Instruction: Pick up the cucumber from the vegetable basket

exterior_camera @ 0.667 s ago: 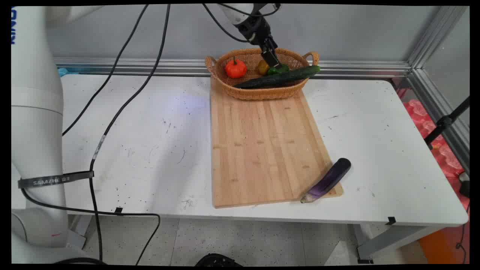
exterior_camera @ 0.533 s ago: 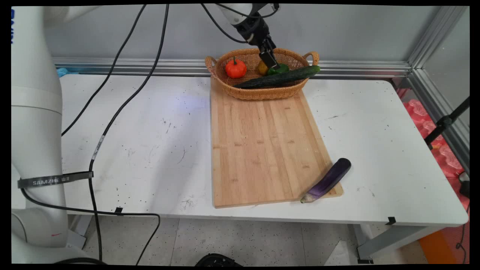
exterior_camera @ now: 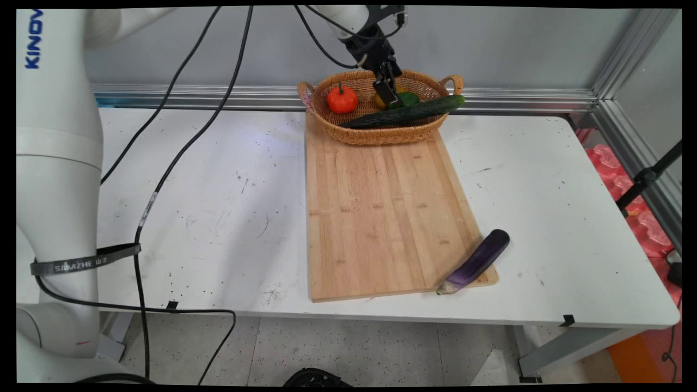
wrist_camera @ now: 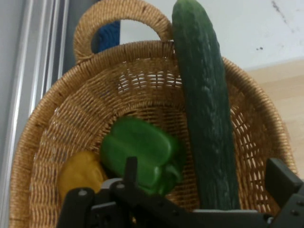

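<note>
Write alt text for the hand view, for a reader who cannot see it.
Seen from just above, a wicker basket holds a green bell pepper, a yellow vegetable beside it, and a long dark cucumber whose end sticks out over the rim. The open black gripper rises from the bottom edge, hanging over the pepper and cucumber.

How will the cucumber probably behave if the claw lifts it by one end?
The cucumber looks long and stiff, so it would probably tilt, not bend. Its round, bumpy-looking skin may slip or roll. One end overhangs the basket rim, so it could pivot there.
</note>
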`<state>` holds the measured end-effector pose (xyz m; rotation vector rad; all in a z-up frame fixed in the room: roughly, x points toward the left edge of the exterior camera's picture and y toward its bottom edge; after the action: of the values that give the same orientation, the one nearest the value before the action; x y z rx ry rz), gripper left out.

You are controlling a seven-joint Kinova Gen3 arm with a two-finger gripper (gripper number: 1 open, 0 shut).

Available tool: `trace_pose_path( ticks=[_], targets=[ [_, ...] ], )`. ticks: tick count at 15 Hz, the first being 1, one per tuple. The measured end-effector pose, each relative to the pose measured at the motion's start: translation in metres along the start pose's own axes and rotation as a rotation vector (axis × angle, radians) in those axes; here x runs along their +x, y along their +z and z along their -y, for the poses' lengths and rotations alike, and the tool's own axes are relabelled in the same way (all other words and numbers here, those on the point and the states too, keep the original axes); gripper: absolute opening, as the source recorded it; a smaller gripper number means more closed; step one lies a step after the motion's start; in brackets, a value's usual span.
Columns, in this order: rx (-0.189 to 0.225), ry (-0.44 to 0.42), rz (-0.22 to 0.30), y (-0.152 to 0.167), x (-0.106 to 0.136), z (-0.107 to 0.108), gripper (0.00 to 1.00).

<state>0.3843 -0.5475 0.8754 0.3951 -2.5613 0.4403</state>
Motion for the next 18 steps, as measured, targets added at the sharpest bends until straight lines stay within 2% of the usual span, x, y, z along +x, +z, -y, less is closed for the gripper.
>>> trace_pose_path(
  ticks=[8,18],
  targets=[
    [-0.053,0.016,-0.019,0.029,-0.003,0.010,1.00],
    [-0.064,-0.023,-0.021,0.057,-0.015,0.013,1.00]
  ],
)
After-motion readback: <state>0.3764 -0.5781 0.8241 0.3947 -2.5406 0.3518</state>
